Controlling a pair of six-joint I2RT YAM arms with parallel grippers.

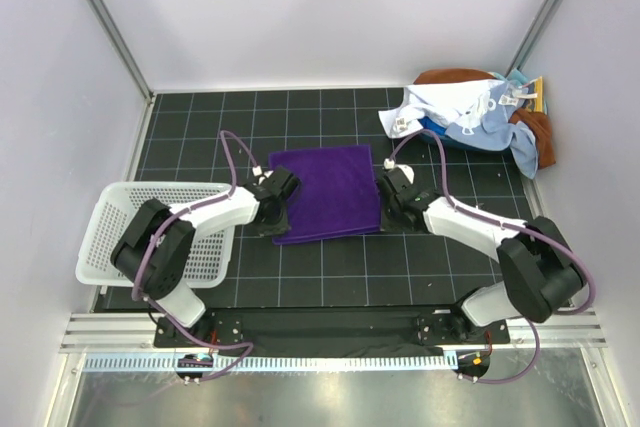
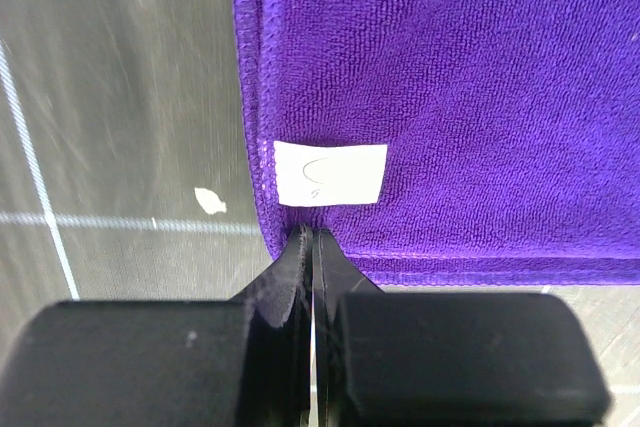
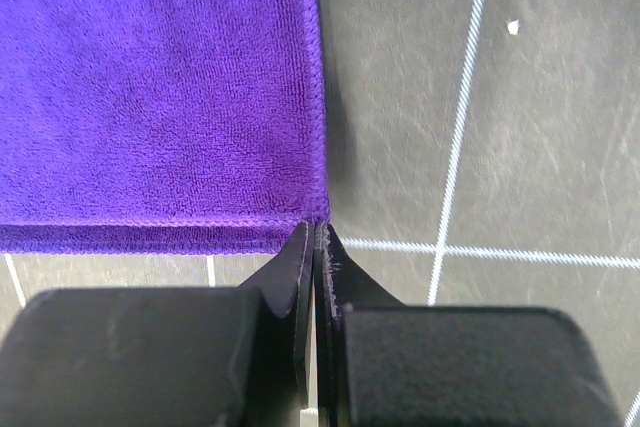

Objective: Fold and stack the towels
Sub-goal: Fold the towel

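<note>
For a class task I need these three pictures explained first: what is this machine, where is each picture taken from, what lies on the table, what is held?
The machine is two robot arms bolted side by side at a table's near edge, each ending in a two-finger gripper. The wide picture comes from a fixed camera above and behind them; the two close-ups come from cameras on the wrists. A purple towel lies flat on the black gridded mat. A white slotted basket stands at the left, and a heap of unfolded towels, white, light blue and rust-brown, sits far right. The left gripper is shut on the towel's near left corner, beside a white label; the right gripper is shut on the near right corner.
</note>
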